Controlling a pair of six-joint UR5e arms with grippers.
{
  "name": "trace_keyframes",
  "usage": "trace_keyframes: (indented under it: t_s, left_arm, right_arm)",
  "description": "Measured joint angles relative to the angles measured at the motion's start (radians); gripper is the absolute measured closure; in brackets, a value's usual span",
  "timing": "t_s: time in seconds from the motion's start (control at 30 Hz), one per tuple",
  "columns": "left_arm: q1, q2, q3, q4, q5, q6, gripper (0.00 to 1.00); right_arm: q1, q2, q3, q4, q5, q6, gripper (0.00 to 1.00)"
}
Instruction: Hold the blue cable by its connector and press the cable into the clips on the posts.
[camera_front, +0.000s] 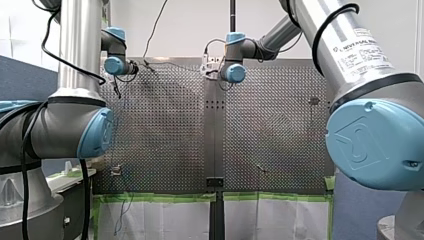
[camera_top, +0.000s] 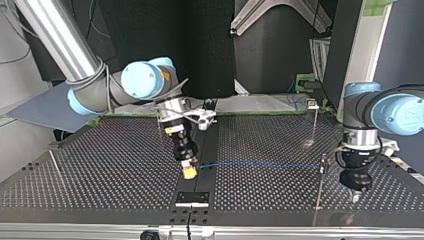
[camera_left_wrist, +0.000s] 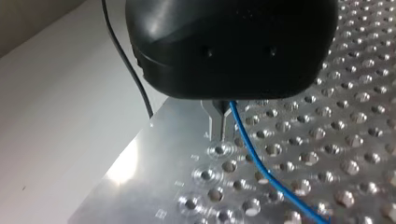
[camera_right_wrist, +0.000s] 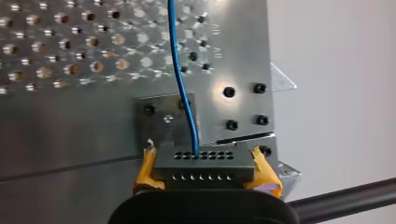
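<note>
In the right wrist view, my right gripper (camera_right_wrist: 204, 173) is shut with its yellow pads on a dark grey connector block (camera_right_wrist: 203, 161). The blue cable (camera_right_wrist: 180, 79) leaves the block's top and runs away over the perforated plate. In the top view my right gripper (camera_top: 189, 172) hangs low over the table's middle strip. From it the blue cable (camera_top: 260, 165) stretches level towards a thin post (camera_top: 320, 185). My left gripper (camera_top: 355, 196) points down just beyond that post. In the left wrist view its metal fingers (camera_left_wrist: 219, 126) are shut, and the cable (camera_left_wrist: 261, 165) comes out right at them.
A second thin post (camera_top: 314, 122) with a clip on top stands further back, and another post (camera_top: 56, 170) leans at the top view's left. A black bracket (camera_top: 192, 197) sits on the middle strip near the table's edge, below my right gripper.
</note>
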Motion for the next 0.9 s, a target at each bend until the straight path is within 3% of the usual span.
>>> trace_keyframes:
  t_s: [0.2,0.27,0.53,0.57,0.6,0.67,0.7,0.77,0.8,0.83,0.9]
  left_arm:
    - [0.006,0.000,0.000,-0.016,-0.046,0.026,1.00]
    - [0.007,0.000,0.000,-0.022,-0.057,0.032,0.90]
    - [0.008,0.001,0.000,-0.056,-0.084,0.038,0.82]
    - [0.009,0.001,0.000,-0.060,-0.090,0.039,0.76]
    - [0.009,0.001,0.000,-0.061,-0.094,0.039,0.76]
    - [0.009,0.001,-0.001,-0.062,-0.096,0.040,0.51]
    - [0.009,0.001,-0.001,-0.060,-0.093,0.042,0.51]
    - [0.010,0.001,-0.003,-0.048,-0.078,0.047,0.11]
    - [0.010,0.001,-0.005,-0.041,-0.070,0.046,0.11]
    - [0.011,0.001,-0.007,-0.035,-0.061,0.043,0.00]
    - [0.013,0.001,-0.015,-0.029,-0.041,0.031,0.00]
  right_arm:
    - [-0.001,0.001,-0.010,0.004,0.000,0.000,1.00]
    - [-0.001,0.001,-0.010,0.006,0.000,0.000,1.00]
    - [0.000,0.001,-0.010,0.016,0.000,-0.001,1.00]
    - [0.000,0.001,-0.010,0.019,0.000,-0.002,1.00]
    - [0.000,0.001,-0.010,0.022,0.000,-0.003,1.00]
    - [-0.001,0.001,-0.010,0.024,0.001,-0.005,1.00]
    - [-0.001,0.001,-0.010,0.025,0.001,-0.005,1.00]
    - [0.000,0.001,-0.010,0.027,0.001,-0.006,1.00]
    - [0.002,0.001,-0.010,0.029,0.001,-0.006,1.00]
    - [0.003,0.001,-0.010,0.031,0.001,-0.006,1.00]
    - [0.006,0.001,-0.010,0.034,0.001,-0.006,1.00]
